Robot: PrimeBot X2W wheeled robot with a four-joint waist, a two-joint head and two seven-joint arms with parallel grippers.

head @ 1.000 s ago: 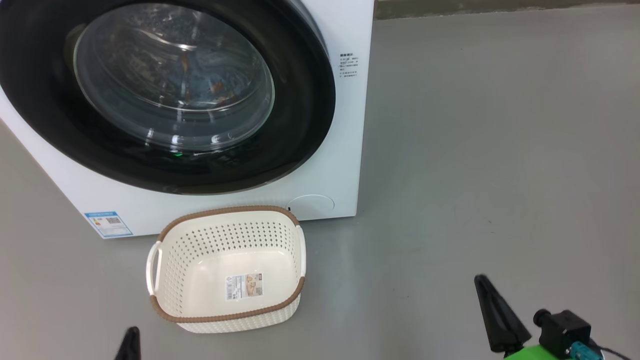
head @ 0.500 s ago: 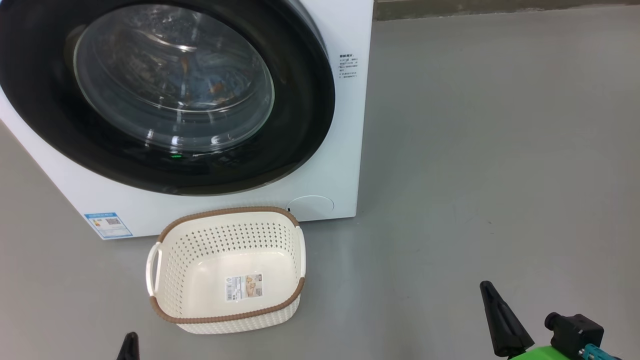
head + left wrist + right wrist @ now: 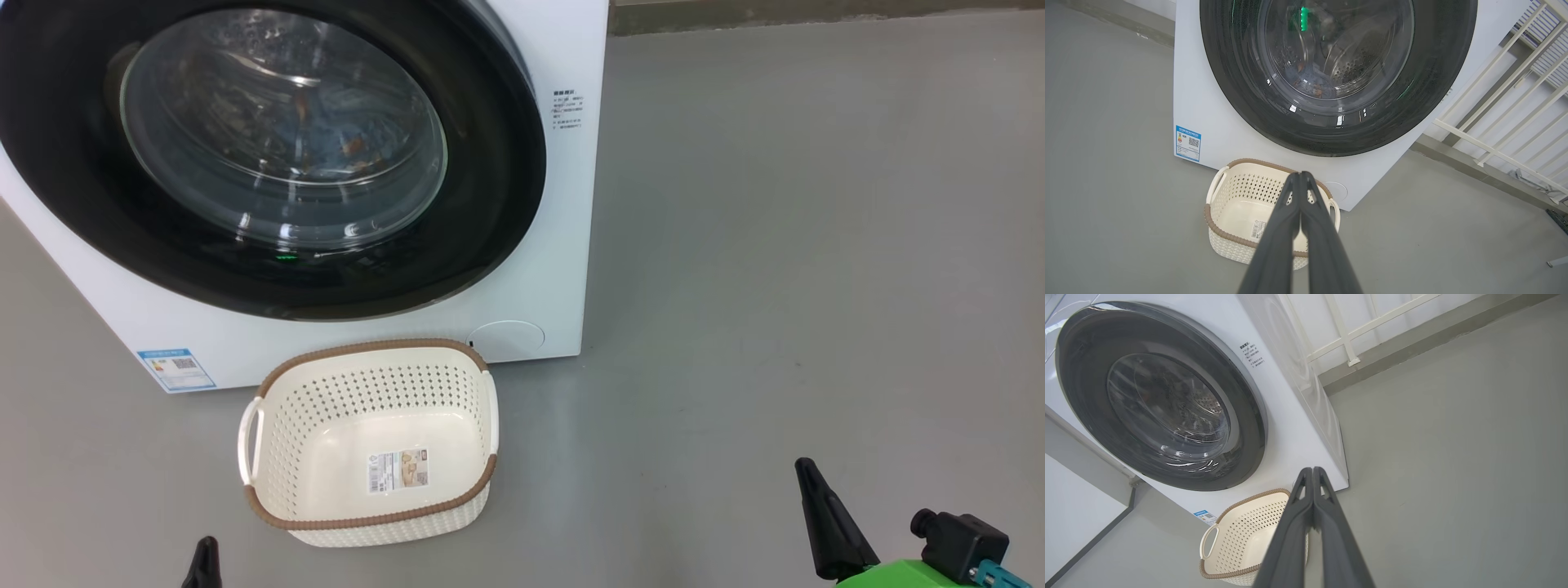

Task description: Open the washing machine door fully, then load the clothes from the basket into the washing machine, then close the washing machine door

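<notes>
Where the head view looks down, a smooth grey floor with a dull shine carries everything, and its far edge meets a darker skirting strip. On the floor's left part stands the washing machine, its door shut against the white front. Behind the glass the clothes show dimly as bluish fabric with orange-brown spots. The basket stands on the floor just before the machine's lower front edge; whether it touches I cannot tell. The label sticker on its bottom is in plain sight. The left pincer is a dark tip at the bottom edge. The right pincer rises near the bottom right corner, well apart from the basket.

From the left wrist view, the left pincer's two fingers are pressed together and hold nothing. A white railing stands right of the machine, along the floor's edge.

From the right wrist view, the right pincer is likewise closed tight with nothing between its fingers. White bars stand behind the machine, and a pale wall runs beside it on the left.
</notes>
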